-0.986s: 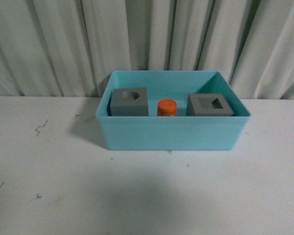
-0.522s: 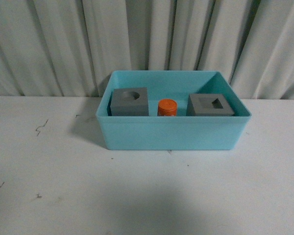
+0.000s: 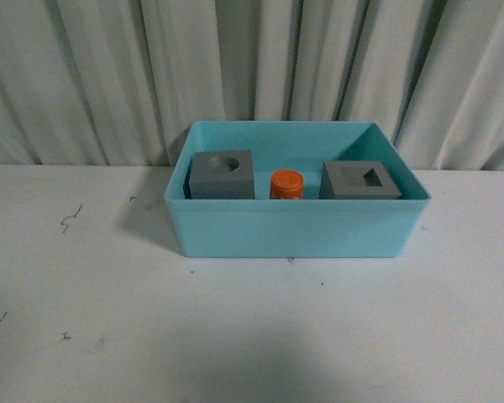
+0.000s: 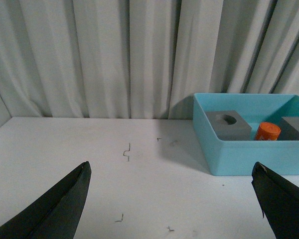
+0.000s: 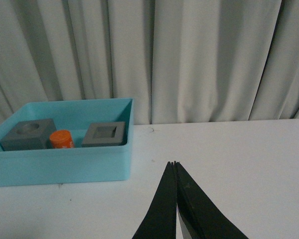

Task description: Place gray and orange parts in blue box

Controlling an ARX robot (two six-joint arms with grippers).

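Two grippers, both empty: left gripper (image 4: 172, 199) has fingers spread wide apart, right gripper (image 5: 175, 167) has fingers pressed together, each above bare white worktop (image 3: 252, 327). One blue box (image 3: 294, 228) sits farther back, holding three parts in a row: gray cube with round recess (image 3: 223, 174), orange cylinder (image 3: 286, 185), gray cube with rectangular hole (image 3: 360, 180). Curtain (image 3: 252, 67) behind.

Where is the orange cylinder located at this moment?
In the front view, the orange cylinder stands inside the blue box, between the gray cube with the round recess on its left and the gray cube with the rectangular hole.
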